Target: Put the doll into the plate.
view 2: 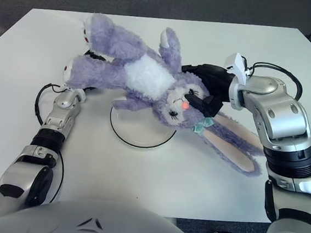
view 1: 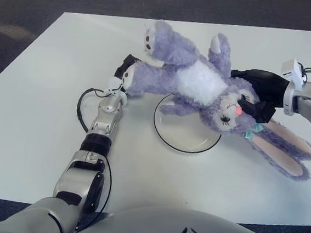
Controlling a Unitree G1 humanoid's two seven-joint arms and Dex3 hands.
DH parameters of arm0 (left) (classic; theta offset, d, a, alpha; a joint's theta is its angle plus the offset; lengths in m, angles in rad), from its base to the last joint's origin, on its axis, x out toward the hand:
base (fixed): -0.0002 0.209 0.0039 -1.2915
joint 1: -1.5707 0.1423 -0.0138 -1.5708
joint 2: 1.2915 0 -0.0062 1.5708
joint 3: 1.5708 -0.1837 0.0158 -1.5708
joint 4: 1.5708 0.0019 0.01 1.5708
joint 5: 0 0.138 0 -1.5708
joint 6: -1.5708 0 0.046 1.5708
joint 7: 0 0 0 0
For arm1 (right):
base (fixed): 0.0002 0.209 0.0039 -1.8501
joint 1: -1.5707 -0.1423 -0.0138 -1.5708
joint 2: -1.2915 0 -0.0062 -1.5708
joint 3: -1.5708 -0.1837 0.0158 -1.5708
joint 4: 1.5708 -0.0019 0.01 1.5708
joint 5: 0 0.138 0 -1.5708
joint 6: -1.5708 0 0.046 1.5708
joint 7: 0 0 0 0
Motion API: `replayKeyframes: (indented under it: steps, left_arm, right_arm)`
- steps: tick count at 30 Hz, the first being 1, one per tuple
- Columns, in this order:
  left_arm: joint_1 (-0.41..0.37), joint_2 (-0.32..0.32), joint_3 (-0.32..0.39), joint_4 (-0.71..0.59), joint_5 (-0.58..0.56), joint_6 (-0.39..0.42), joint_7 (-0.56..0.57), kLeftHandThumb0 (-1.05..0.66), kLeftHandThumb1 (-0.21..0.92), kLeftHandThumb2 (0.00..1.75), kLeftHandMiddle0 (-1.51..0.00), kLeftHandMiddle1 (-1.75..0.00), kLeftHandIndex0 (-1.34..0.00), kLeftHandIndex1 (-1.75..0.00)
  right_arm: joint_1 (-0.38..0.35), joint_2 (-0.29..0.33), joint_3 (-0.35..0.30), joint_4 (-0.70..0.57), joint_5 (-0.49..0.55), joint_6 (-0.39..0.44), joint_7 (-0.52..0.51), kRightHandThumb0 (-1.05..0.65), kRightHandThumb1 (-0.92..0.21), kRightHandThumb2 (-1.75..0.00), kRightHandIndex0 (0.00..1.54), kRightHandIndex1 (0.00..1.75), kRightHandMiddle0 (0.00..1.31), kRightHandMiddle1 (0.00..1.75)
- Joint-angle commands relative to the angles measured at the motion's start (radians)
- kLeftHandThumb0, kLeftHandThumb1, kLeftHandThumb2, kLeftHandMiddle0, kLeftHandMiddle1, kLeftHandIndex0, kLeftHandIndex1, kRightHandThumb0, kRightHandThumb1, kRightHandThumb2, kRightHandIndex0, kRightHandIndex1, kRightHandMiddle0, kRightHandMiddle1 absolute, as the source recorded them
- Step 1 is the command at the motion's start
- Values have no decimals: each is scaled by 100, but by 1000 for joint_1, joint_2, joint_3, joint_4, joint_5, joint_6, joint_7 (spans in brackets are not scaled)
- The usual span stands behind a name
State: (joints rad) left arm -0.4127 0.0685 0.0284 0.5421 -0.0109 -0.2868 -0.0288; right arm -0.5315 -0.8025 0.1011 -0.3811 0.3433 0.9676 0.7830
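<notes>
The doll (view 1: 194,82) is a purple plush rabbit with a white belly, and it hangs tilted in the air. Its head points right and its long pink-lined ears (view 1: 284,153) trail onto the table. My right hand (view 1: 260,91) is shut on the doll at the head and neck, with black fingers around its face. The plate (view 1: 183,138) is a clear round dish with a dark rim, lying under the doll's head and belly. My left hand (view 1: 121,69) shows at the plate's left, partly hidden behind the doll's foot (view 1: 130,76).
The white table (view 1: 48,84) extends well to the left and in front of the plate. A black cable (view 1: 81,106) loops beside my left forearm. Dark floor lies past the far edge (view 1: 99,15).
</notes>
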Motion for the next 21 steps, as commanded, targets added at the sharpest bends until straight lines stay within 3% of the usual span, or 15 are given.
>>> replayKeyframes:
  steps: [1, 10, 15, 21]
  left_arm:
    - [62, -23, -18, 32, 16, 33, 2, -38, 69, 84, -89, -175, -33, -175]
    - [67, -29, -21, 19, 18, 44, 12, -38, 69, 84, -88, -175, -33, -175]
    - [70, -32, -22, 10, 18, 54, 14, -38, 69, 84, -88, -175, -33, -175]
    - [73, -32, -25, 1, 24, 62, 20, -38, 69, 84, -89, -175, -33, -175]
  right_arm:
    - [-16, -12, 16, -2, -5, -8, 4, 0, -2, -166, 85, 172, 60, 175]
    - [-18, -10, 22, -8, -12, -1, -5, 0, -1, -168, 85, 174, 60, 175]
    - [-16, 10, 2, -15, 1, 43, -37, -1, -1, -160, 85, 175, 72, 153]
    - [-21, 9, 6, -29, 0, 50, -51, -2, -4, -156, 83, 175, 71, 150]
